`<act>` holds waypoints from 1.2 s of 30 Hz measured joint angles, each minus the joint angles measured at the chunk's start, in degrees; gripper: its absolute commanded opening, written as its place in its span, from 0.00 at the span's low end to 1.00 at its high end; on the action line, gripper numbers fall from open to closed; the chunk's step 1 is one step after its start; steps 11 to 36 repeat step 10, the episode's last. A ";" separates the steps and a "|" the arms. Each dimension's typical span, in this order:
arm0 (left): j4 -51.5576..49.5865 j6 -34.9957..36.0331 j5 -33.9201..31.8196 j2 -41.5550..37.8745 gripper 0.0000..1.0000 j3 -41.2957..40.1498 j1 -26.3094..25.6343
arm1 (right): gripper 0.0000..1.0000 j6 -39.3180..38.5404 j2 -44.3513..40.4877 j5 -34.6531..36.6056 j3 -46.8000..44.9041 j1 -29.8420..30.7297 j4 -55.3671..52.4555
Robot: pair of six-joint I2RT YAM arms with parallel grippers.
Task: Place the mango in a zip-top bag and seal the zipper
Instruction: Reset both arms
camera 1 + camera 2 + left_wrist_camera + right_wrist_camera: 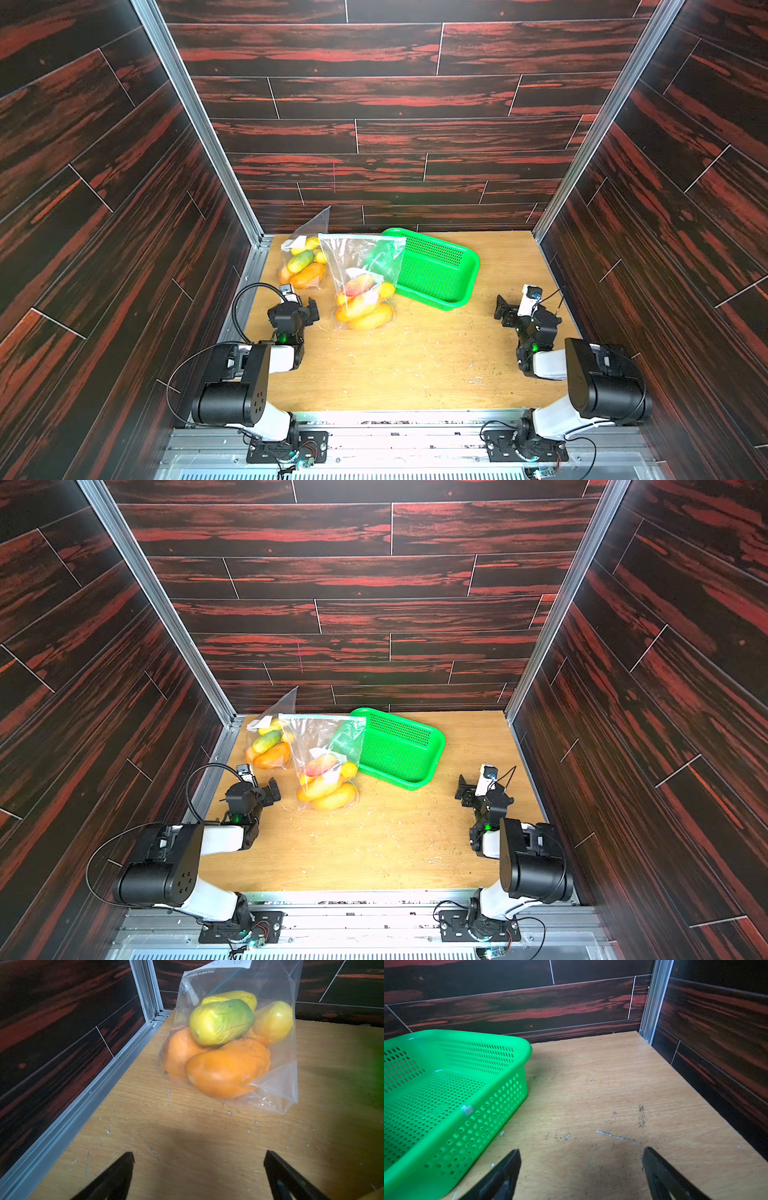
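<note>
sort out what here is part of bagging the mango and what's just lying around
Part of the job:
- zip-top bag holding mangoes, mid-table
- second bag of mangoes, by the left wall
- left gripper, fingers open
- right gripper, fingers open

Just lying about:
- green basket, beside the mid-table bag
- scuffed wooden table

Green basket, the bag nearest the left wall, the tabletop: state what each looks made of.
Green basket: moulded plastic, slightly glossy, going by its uniform bright colour, rows of regular holes and rounded rim.
Bag: thin clear plastic film, shiny. The fruit shows through, and the film creases and glints.
Tabletop: probably plywood or wood veneer, matte, with visible grain, scratches and pale chips.
</note>
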 measured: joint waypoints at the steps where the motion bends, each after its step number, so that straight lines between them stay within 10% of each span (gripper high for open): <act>1: 0.00 -0.02 0.00 0.00 1.00 0.00 0.00 | 0.94 0.00 -0.02 -0.13 0.00 0.00 -0.04; 36: 0.00 0.00 0.00 0.00 1.00 0.00 0.00 | 0.94 0.00 0.00 -0.35 0.02 0.00 -0.20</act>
